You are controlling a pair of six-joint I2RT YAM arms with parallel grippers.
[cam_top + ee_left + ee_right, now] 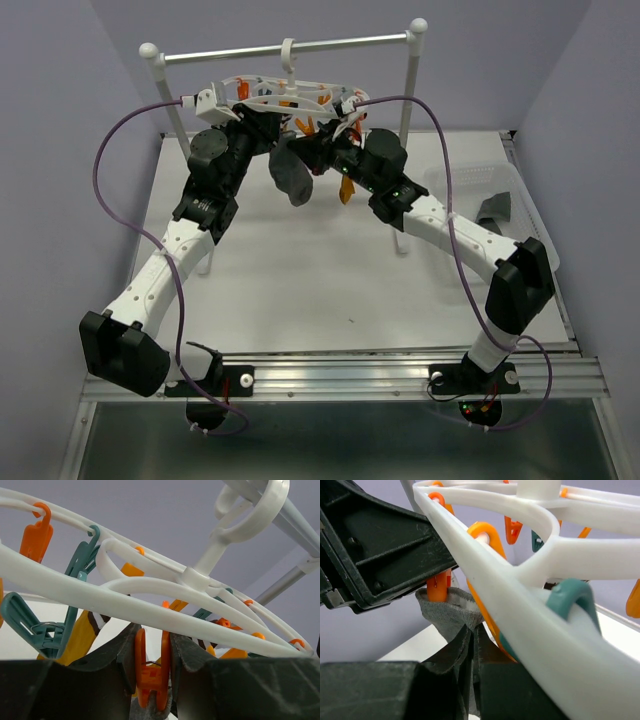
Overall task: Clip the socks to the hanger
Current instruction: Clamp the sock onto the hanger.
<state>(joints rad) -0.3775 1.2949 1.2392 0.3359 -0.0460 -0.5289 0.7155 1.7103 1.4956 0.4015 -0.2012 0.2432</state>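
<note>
Both pairs of jaws are clenched: an orange clip (150,677) is squeezed by the left gripper (152,650), and the cuff of a dark grey sock (445,611) is pinched by the right gripper (472,647). The sock is held up just beneath the hanger (262,100), which is hung from the rail (330,44) over the table's (300,290) far edge.

The hanger (285,95) hangs on the rail (290,48), a sock (292,175) seemingly in a clip (152,675) beneath; basket (505,185) at right

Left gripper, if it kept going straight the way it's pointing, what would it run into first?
The left gripper is squeezing an orange clip; just beyond that, it would probably meet the white frame bar of the hanger, though depth is unclear.
</note>
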